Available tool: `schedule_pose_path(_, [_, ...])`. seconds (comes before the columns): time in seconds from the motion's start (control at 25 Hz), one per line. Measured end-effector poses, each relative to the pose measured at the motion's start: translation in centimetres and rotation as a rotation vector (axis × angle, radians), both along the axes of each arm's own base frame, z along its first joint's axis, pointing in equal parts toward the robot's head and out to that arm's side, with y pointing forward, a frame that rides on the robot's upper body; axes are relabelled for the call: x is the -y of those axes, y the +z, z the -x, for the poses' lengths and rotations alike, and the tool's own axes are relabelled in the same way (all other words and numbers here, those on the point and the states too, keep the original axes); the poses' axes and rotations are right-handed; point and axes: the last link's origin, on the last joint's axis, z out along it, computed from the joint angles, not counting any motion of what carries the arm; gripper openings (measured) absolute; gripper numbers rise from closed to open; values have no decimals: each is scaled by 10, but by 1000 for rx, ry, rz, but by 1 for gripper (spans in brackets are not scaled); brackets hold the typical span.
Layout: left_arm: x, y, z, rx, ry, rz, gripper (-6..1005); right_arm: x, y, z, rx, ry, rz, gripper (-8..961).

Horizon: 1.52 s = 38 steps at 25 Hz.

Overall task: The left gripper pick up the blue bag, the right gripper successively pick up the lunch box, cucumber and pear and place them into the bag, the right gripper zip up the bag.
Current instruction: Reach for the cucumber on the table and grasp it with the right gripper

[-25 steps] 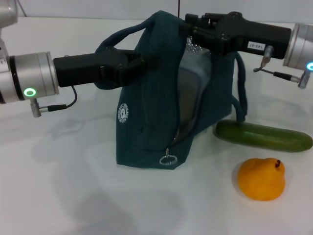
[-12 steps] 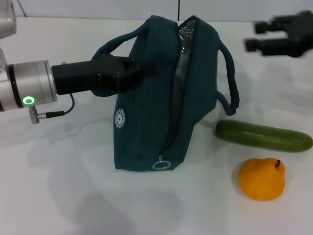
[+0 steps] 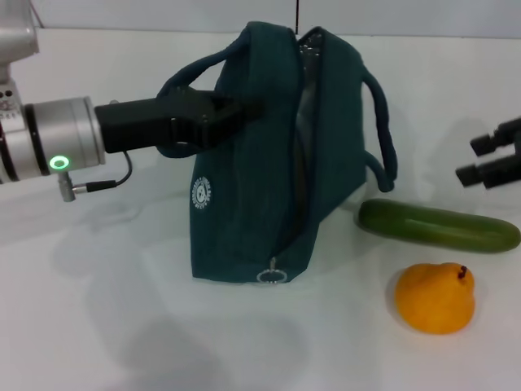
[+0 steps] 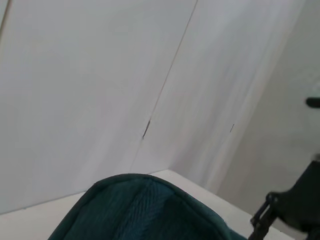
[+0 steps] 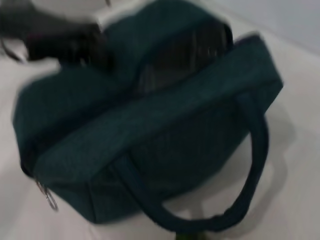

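Your left arm reaches in level from the left of the head view, its silver wrist ring lit green, and the left gripper [image 3: 232, 114] is pinched on the upper left side of the blue bag [image 3: 277, 163], by its near handle, holding the bag upright on the white table [image 3: 114, 326]. The bag's top is unzipped, a dark gap runs down its front to the zipper pull [image 3: 273, 275] at the bottom edge, and the silvery lining shows inside near the top. From your right wrist camera the bag [image 5: 150, 125] appears from above and to its side, mouth open, one handle looping toward the lens. Your right gripper [image 3: 495, 159] hangs at the right edge of the head view, well clear of the bag, its two black fingers spread and holding nothing. Just below it lies the cucumber [image 3: 440, 226], stretched across the table to the right of the bag's base. The pear [image 3: 435, 297] sits nearer you, just in front of the cucumber.
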Motion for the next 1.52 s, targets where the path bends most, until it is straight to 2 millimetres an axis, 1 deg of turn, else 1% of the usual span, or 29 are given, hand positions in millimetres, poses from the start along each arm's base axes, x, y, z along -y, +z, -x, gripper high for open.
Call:
schedule_pose_path(0.12, [0, -1, -1, 4, -1, -2, 45, 0, -11, 4, 91, -11, 11, 618])
schedule_pose_path(0.4, [-2, -4, -2, 3, 7, -12, 46, 4, -38, 14, 189, 6, 105, 620])
schedule_pose_path(0.52, [-2, -4, -3, 3, 5, -12, 46, 6, -51, 14, 233, 13, 134, 623])
schedule_pose_path(0.6, [-2, -5, -3, 3, 4, -13, 46, 2, -58, 11, 259, 6, 113, 627])
schedule_pose_path(0.72, [-2, -5, -3, 2, 3, -13, 46, -2, -64, 7, 272, -12, 87, 631])
schedule_pose_path(0.88, [-3, -5, -4, 2, 1, -13, 46, -3, -68, 8, 285, 3, 81, 638])
schedule_pose_path(1.08, [-4, -4, -5, -1, -6, -15, 46, 0, -82, 12, 330, 48, 115, 833])
schedule_pose_path(1.24, [-5, -4, -7, -1, -12, -16, 46, 0, -88, 13, 352, 59, 117, 885])
schedule_pose_path(1.52, [-4, -4, -6, -2, -9, -16, 47, -4, -95, 11, 377, 62, 104, 869])
